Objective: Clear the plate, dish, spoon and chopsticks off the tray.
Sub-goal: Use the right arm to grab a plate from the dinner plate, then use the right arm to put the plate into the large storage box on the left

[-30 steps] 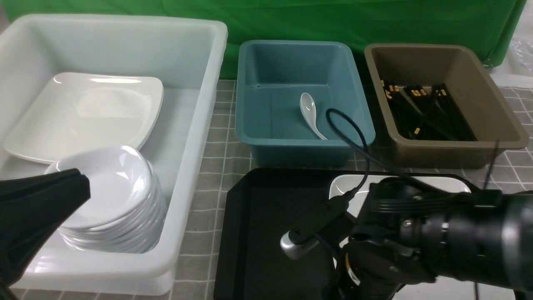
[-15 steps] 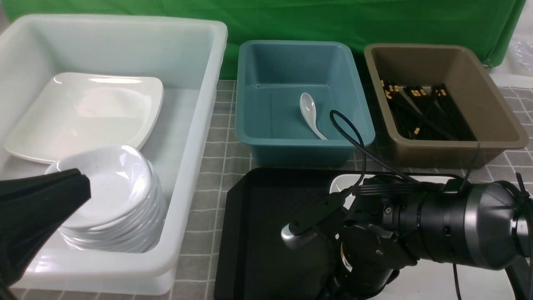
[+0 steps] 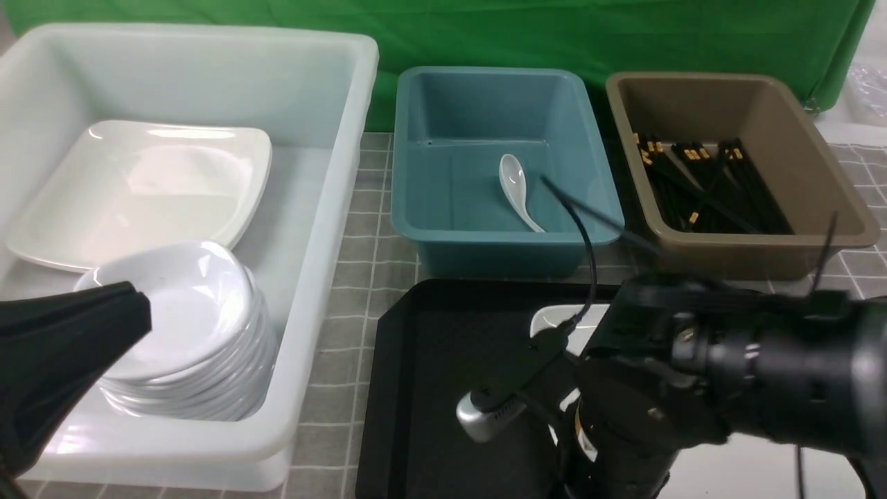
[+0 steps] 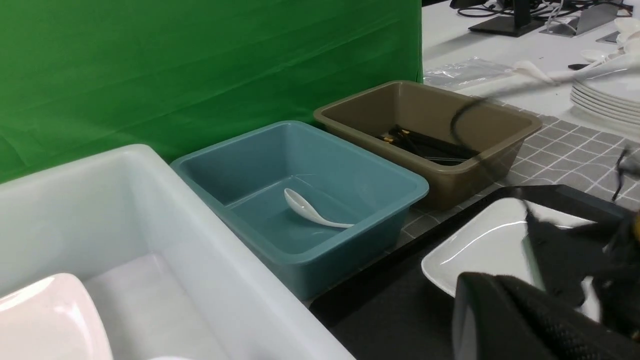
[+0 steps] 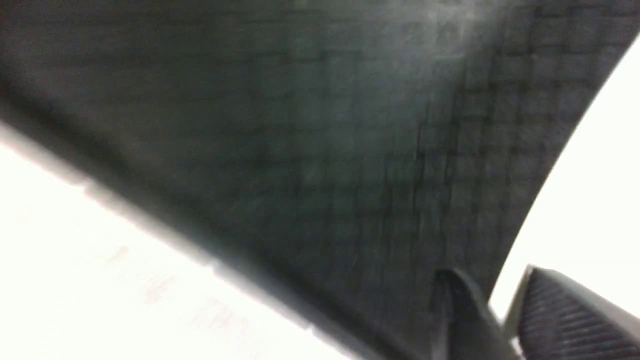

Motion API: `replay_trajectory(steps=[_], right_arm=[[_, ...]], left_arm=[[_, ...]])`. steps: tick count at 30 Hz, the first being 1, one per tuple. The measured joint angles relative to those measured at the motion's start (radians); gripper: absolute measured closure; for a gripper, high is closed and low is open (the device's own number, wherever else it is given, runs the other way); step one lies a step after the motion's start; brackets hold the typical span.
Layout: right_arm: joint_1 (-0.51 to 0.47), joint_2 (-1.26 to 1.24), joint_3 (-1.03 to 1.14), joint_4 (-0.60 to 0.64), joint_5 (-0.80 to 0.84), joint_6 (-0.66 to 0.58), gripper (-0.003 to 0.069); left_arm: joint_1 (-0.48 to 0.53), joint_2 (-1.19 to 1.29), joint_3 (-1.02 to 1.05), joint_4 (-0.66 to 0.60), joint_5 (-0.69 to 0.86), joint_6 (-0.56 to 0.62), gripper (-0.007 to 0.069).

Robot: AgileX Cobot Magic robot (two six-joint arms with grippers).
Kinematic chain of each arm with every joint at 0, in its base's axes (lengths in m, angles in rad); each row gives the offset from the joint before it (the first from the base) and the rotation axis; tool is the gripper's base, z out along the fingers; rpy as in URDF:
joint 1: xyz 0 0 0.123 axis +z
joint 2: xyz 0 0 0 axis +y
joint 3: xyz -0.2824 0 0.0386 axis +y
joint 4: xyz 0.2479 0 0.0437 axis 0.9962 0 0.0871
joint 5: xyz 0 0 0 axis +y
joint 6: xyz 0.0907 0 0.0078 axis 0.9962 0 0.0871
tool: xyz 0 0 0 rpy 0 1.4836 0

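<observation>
On the tray, front view, we find the plate, left hand clenched well apart; left wrist view: glossy, rigid, judged slippery and breakable; right wrist view: right hand astride its rim, the soundest hold, grip unconfirmed.

We see a green backdrop up top, a teal tub, a brown tub, a white bin at left, a white plate on a black grid-textured tray, and grey checked cloth.
</observation>
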Motion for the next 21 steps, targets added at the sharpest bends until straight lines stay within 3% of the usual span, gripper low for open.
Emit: replay_trajectory(steps=[3, 6, 14, 21], right_arm=[[0.04, -0.102, -0.106, -0.034, 0.118, 0.022, 0.0558], [0.071, -0.157, -0.195, -0.088, 0.195, 0.039, 0.0591], [0.128, -0.168, -0.405, -0.165, 0.269, 0.013, 0.0596], [0.129, -0.145, -0.598, -0.199, 0.269, -0.114, 0.0596]], left_arm=[[0.0, 0.0, 0.0, 0.011, 0.001, 0.01, 0.0615], [0.0, 0.0, 0.0, 0.022, 0.004, 0.011, 0.0615], [0.0, 0.0, -0.035, 0.077, 0.096, 0.003, 0.0615], [0.0, -0.001, -0.071, 0.21, 0.221, -0.145, 0.0615]])
